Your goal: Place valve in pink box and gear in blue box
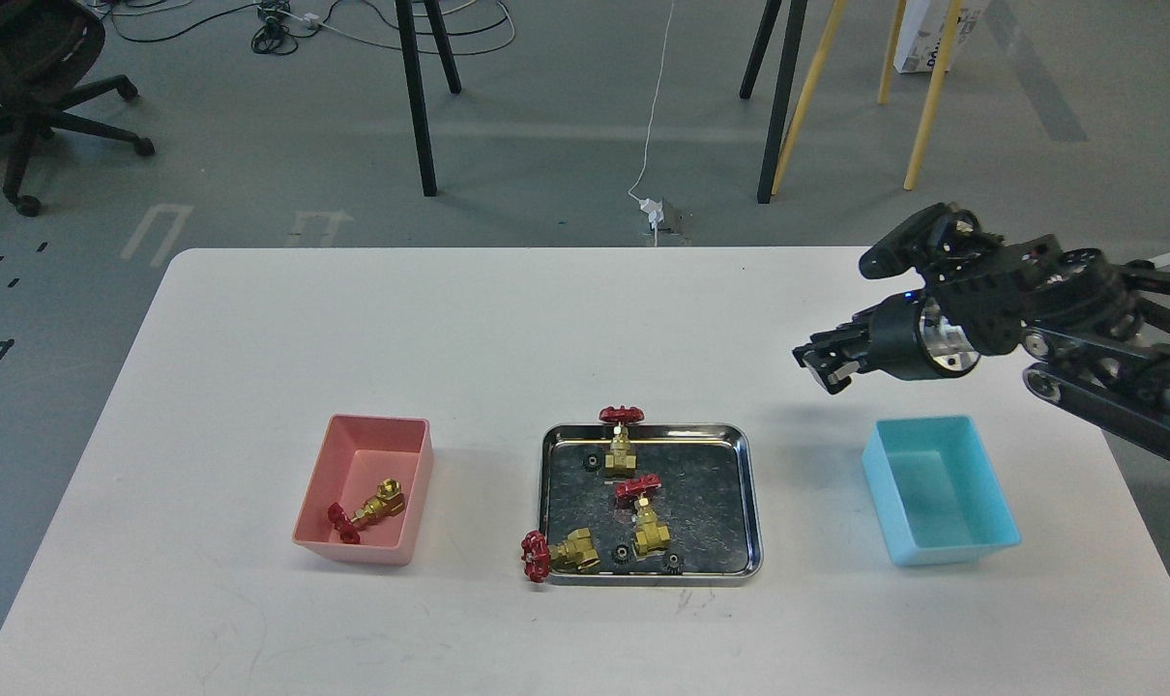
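The pink box [376, 421] at the left holds one brass valve [370, 507] with a red handwheel. The steel tray [751, 503] holds three more valves [621, 443] [645, 514] [558, 553] and small black gears [593, 462] [620, 553] [672, 562]. The blue box [896, 539] at the right looks empty. My right gripper [823, 367] hangs in the air above the table, beyond and left of the blue box. Its dark fingers sit close together, and I cannot see whether a gear is between them. My left gripper is out of view.
The white table [508, 329] ends in a rounded far edge. Beyond it are chair and stand legs and cables on the floor. One valve's handwheel overhangs the tray's front left rim, and another rises above its far rim.
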### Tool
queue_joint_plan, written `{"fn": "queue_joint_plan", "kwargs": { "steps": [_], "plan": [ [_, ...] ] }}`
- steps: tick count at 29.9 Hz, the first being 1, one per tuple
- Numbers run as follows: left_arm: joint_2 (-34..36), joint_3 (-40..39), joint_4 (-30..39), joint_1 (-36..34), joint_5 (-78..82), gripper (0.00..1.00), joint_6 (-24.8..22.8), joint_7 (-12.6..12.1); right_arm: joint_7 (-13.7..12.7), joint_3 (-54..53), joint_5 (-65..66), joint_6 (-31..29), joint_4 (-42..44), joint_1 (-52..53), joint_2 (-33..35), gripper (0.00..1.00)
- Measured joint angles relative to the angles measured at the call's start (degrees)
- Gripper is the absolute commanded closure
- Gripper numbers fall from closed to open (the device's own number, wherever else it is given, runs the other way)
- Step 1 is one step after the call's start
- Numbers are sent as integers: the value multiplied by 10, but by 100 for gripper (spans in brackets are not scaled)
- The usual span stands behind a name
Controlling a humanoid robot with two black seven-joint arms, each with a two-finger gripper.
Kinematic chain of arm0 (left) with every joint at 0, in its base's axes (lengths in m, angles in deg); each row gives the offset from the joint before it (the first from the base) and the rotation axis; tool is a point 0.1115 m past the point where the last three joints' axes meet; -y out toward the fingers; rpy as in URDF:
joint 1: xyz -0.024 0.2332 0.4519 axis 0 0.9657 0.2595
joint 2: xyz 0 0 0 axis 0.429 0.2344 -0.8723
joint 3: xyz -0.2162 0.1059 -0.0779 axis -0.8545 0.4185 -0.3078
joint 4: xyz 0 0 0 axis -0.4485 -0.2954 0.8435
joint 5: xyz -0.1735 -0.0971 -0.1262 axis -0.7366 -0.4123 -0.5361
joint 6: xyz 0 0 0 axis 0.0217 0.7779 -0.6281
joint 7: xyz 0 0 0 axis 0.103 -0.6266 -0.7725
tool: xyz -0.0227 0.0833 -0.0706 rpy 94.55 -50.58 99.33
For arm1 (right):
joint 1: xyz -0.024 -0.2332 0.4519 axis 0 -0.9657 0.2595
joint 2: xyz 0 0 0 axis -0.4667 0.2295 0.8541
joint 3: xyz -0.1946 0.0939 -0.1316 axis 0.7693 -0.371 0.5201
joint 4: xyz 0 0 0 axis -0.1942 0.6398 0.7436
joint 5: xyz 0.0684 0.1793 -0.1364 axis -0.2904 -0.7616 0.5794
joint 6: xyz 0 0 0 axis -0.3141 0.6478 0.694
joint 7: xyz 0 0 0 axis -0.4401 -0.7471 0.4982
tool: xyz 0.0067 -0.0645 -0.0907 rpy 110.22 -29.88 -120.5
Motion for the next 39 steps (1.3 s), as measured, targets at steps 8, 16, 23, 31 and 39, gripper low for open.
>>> {"fn": "queue_joint_plan", "kwargs": {
  "steps": [8,16,23,31,39],
  "plan": [
    [-44,43,0,-9,14,1,-1,2,1,0,-22,0,-94,-72,139,85],
    [-150,86,15,-29,166,1,-5,2,-3,-4,-15,0,-102,-109,147,77],
    [-233,105,20,-51,226,1,-5,-1,-19,-10,-11,0,-97,-145,135,32],
    [-291,153,20,-81,243,0,0,-1,-27,-44,-23,0,-84,-164,130,12],
    [-298,163,19,-88,245,0,-2,-14,-89,-282,-226,0,-22,-148,81,9]
  ]
}}
